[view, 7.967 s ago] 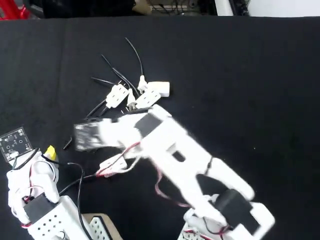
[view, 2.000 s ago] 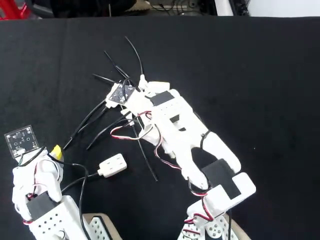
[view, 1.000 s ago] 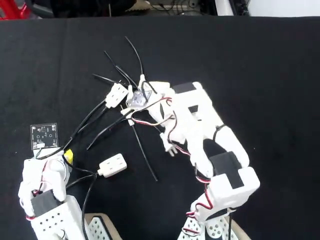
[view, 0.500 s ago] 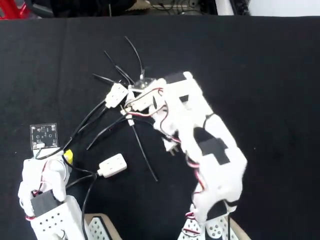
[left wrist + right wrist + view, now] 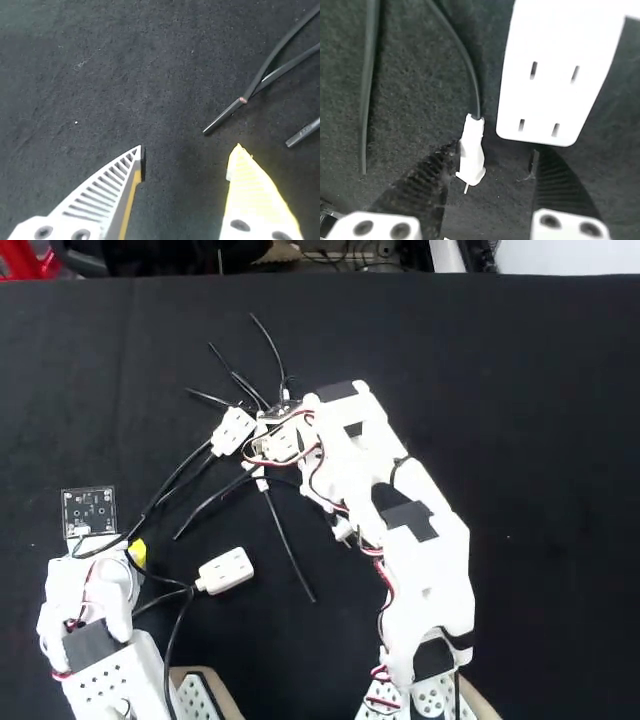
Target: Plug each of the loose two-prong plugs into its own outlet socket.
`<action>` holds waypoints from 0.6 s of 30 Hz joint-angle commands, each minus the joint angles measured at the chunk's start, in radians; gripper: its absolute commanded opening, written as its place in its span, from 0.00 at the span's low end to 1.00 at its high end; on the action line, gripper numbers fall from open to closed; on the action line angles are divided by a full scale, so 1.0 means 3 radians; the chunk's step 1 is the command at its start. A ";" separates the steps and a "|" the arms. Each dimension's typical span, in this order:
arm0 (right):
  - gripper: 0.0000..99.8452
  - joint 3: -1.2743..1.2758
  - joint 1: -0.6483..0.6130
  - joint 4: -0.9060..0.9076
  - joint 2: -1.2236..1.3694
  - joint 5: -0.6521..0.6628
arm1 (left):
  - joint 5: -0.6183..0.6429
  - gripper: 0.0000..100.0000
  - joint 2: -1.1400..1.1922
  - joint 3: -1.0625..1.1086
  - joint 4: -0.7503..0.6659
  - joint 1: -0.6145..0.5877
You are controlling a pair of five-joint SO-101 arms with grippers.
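Black cables and white parts lie tangled at the table's far middle. One white outlet socket lies at the tangle's left, and another socket lies alone nearer the front left. My right gripper is down in the tangle, open. Between its dark fingertips is a small white two-prong plug on a black cable, and just beyond them is a white outlet socket with two pairs of slots. A loose plug lies beside the right arm. My left gripper is open at the front left over bare cloth.
Black cable ends lie on the black cloth just beyond the left gripper. A long loose cable runs between the lone socket and the right arm. The table's right half is bare black cloth.
The right arm has swung from the near left up to the tangle, and its wrist has settled over the sockets in the last second. The left arm shifted slightly right earlier, then stayed still.
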 commanded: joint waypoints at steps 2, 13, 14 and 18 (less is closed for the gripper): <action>0.21 0.0018 -0.0061 0.0087 0.0233 0.0000 | -0.0031 0.27 -0.0015 0.0059 0.0010 0.0033; 0.02 0.0069 -0.0123 0.0240 0.0325 -0.0005 | -0.0031 0.27 -0.0015 0.0059 0.0005 0.0033; 0.01 0.0090 -0.0123 0.0251 0.0309 -0.0005 | -0.0031 0.27 -0.0015 0.0059 0.0005 0.0033; 0.01 0.0064 -0.0123 0.0276 0.0304 -0.0026 | -0.0031 0.27 -0.0015 0.0059 0.0000 0.0033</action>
